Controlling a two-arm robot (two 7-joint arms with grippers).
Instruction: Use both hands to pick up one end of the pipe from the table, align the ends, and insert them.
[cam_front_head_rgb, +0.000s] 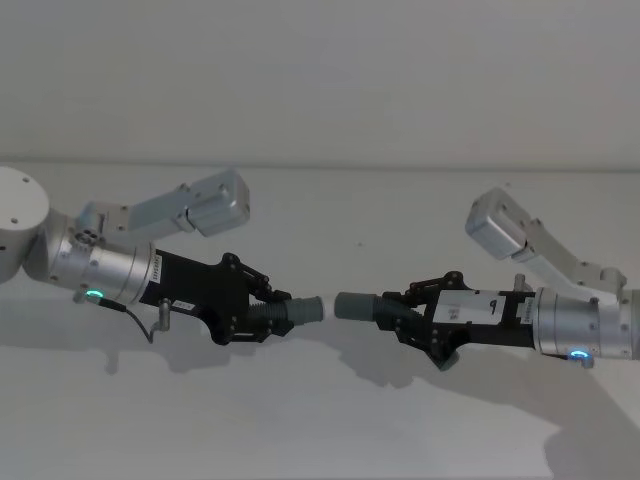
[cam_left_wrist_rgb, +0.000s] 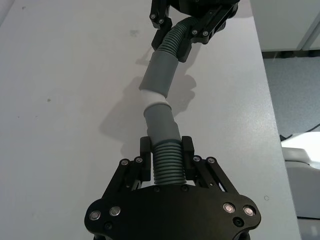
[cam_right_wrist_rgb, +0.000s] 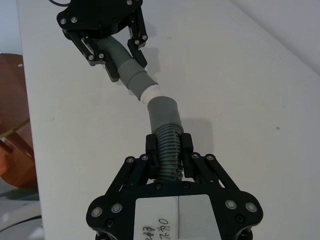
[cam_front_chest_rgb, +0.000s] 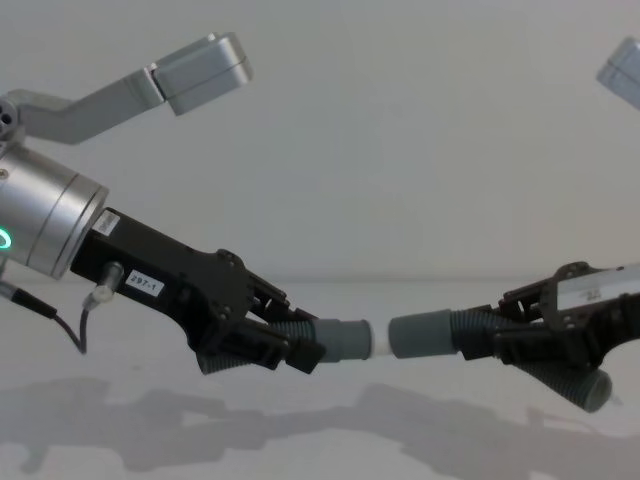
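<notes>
A plain white tabletop (cam_front_head_rgb: 320, 420), faintly blotched, lay beneath both arms, which were raised clear of it and cast shadows on it. The left gripper (cam_front_head_rgb: 262, 312) had its fingers (cam_left_wrist_rgb: 145, 150) closed on the ribbed section of the left pipe piece (cam_front_head_rgb: 295, 312), whose smooth grey cuff (cam_front_chest_rgb: 345, 340) projected beyond the fingertips and ended in a narrower white tip (cam_front_chest_rgb: 379, 341). The right gripper (cam_front_head_rgb: 400, 318) likewise had its fingers (cam_right_wrist_rgb: 151, 145) clamped on the ribs of the right pipe piece (cam_front_head_rgb: 365, 306), its open grey cuff (cam_front_chest_rgb: 425, 333) extending past the fingertips toward the other piece. The two cuffs faced each other in the space between the grippers; in the chest view the white tip stood just beside the opposing cuff's mouth, while in the left wrist view the pieces met at a slight angle. Whether the tip had entered the cuff could not be told.
</notes>
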